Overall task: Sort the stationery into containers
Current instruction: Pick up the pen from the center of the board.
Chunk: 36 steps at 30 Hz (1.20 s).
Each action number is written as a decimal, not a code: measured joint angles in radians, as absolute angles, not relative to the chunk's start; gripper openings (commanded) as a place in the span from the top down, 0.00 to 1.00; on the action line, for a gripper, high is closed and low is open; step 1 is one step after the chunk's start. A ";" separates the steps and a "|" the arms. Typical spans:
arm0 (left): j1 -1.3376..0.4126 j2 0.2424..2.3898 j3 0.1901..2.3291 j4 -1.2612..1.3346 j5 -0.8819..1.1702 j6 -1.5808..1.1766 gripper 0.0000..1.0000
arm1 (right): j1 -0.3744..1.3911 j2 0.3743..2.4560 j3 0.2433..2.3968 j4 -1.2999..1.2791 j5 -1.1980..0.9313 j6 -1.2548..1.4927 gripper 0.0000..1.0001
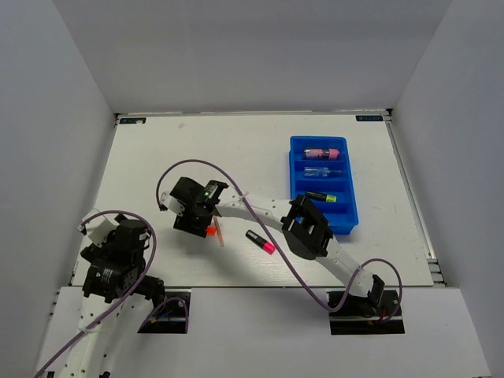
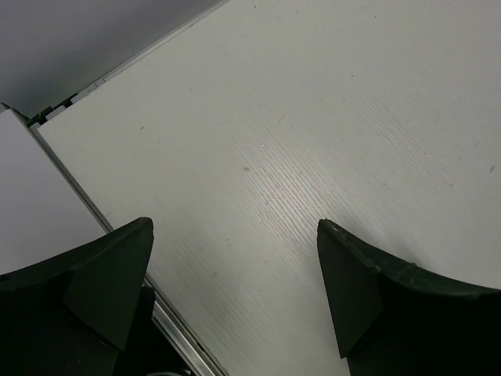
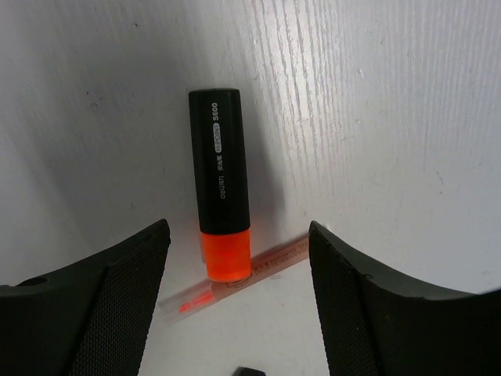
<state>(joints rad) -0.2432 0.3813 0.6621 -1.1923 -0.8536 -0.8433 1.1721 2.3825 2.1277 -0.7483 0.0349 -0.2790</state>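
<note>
The blue tray [image 1: 350, 218] stands at the right. It holds the pink tube [image 1: 323, 153], the clear blue-capped bottle [image 1: 321, 171] and a yellow-ended highlighter [image 1: 321, 197]. My right gripper [image 1: 206, 223] is open, low over the orange-ended black highlighter [image 3: 221, 188], which lies between the jaws with its orange end resting on a thin pale stick [image 3: 235, 276]. The orange end [image 1: 211, 231] and the stick [image 1: 219, 233] show beside the gripper in the top view. A pink-ended highlighter [image 1: 259, 241] lies on the table nearby. My left gripper [image 2: 235, 301] is open and empty at the near left edge.
The right arm [image 1: 309, 228] reaches across the table's middle, in front of the tray. White walls close in the table on three sides. A metal rail [image 2: 94, 207] runs along the left table edge under my left gripper.
</note>
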 measured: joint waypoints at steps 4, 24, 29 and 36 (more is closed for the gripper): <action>-0.243 0.359 0.660 -1.198 -0.855 -0.843 0.04 | 1.177 2.383 2.123 -0.752 0.052 -0.273 0.26; -0.243 0.304 0.643 -1.212 -0.854 -0.847 0.04 | 1.176 2.458 2.152 -0.738 -0.072 -0.271 0.52; -0.243 0.304 0.643 -1.212 -0.854 -0.846 0.04 | 1.167 2.458 2.152 -0.754 -0.113 -0.273 0.68; -0.243 0.294 0.643 -1.212 -0.854 -0.846 0.04 | 1.156 2.427 2.093 -0.734 -0.120 -0.262 1.00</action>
